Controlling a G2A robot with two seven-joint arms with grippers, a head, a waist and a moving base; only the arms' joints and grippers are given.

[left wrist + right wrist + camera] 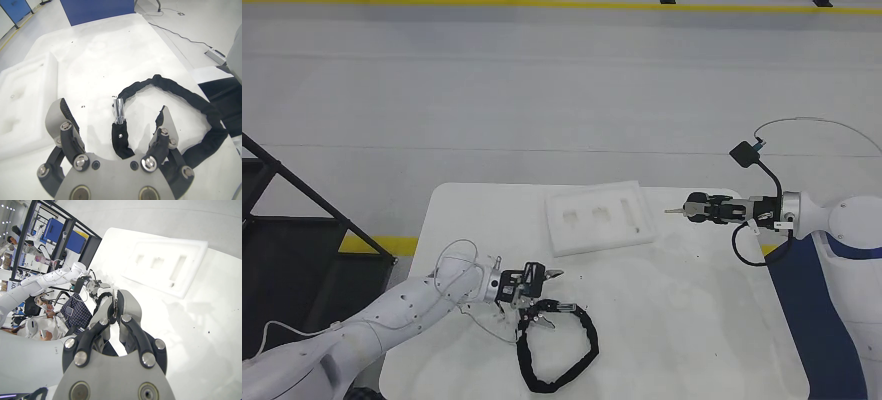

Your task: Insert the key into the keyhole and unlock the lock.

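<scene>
Near table's (692, 320) front edge, chain lock (589, 340).

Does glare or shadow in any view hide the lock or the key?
Top view: even light, the black chain lock plain against the white table. Left wrist view: table glares white, yet the chrome lock cylinder stands out, soft shadows beside it. Right wrist view: table washed out, straight edges bowed by the lens; the key shows dark in the right gripper.

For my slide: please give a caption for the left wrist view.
Open left pincer framing the chrome lock, its black chain curving over the table.
</scene>
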